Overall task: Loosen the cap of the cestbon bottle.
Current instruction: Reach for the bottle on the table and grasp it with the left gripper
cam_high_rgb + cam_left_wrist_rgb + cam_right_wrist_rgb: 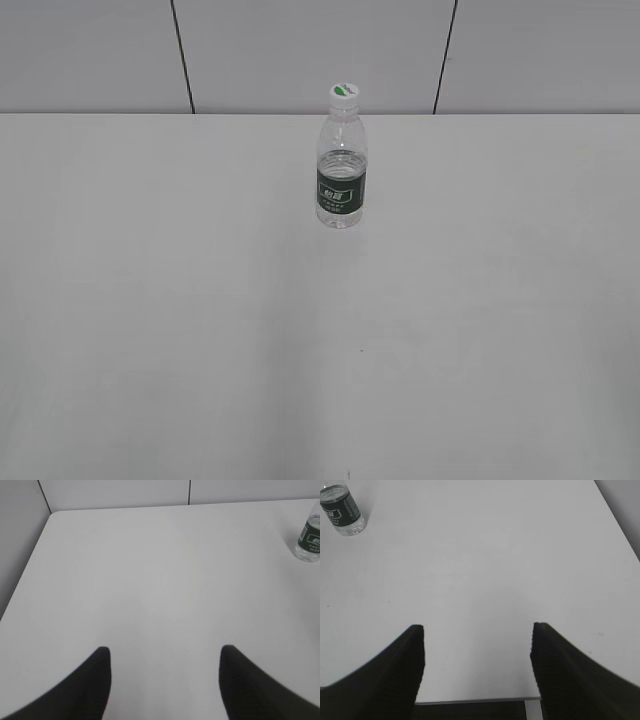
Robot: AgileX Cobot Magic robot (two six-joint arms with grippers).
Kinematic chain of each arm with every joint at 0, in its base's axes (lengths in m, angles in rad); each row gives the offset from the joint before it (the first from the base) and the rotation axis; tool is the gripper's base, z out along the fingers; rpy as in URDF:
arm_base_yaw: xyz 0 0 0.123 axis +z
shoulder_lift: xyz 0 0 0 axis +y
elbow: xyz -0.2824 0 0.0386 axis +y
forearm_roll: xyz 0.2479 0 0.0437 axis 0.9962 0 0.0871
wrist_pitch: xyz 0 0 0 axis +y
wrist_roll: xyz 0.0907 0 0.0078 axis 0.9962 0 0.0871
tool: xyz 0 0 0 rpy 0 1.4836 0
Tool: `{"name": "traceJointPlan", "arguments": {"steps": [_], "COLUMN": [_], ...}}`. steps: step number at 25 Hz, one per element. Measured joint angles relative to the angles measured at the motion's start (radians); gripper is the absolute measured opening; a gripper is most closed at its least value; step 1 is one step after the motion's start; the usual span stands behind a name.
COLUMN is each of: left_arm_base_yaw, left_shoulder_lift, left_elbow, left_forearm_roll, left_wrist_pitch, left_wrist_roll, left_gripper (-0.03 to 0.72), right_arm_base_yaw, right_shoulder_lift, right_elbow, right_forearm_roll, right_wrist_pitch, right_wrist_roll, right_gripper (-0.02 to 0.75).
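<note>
White desk (150, 300) holds the cestbon bottle (342, 185) upright, cap (344, 96) on — both end effectors (162, 680) (477, 665) gape far off, approach pending.

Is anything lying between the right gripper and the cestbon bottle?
Nothing: in the right wrist view only bare white table lies between the open right gripper and the cestbon bottle.

Plain white matte table (200, 320) with a rounded far-left corner, pretty much bare. Only thing standing on it is a small clear plastic water bottle (342, 170) with a dark green label band (upright, toward the far edge, roughly centered).
</note>
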Motion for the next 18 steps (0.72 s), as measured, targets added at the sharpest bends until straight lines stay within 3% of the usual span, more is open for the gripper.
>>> {"name": "traceJointPlan", "arguments": {"steps": [14, 18], "left_arm_base_yaw": [0.000, 0.000], "left_shoulder_lift": [0.001, 0.039], "left_elbow": [-0.005, -0.033], "left_forearm_roll": [0.006, 0.006], "left_wrist_pitch": [-0.007, -0.157], "left_wrist_roll": [0.000, 0.000], "left_gripper": [0.416, 0.416], "right_arm_base_yaw": [0.000, 0.000], "right_shoulder_lift": [0.000, 0.000], "right_elbow": [0.000, 0.000], "right_forearm_roll": [-0.001, -0.001], "right_wrist_pitch": [0.000, 0.000], "right_wrist_roll": [0.000, 0.000], "right_gripper": [0.515, 0.515]}}
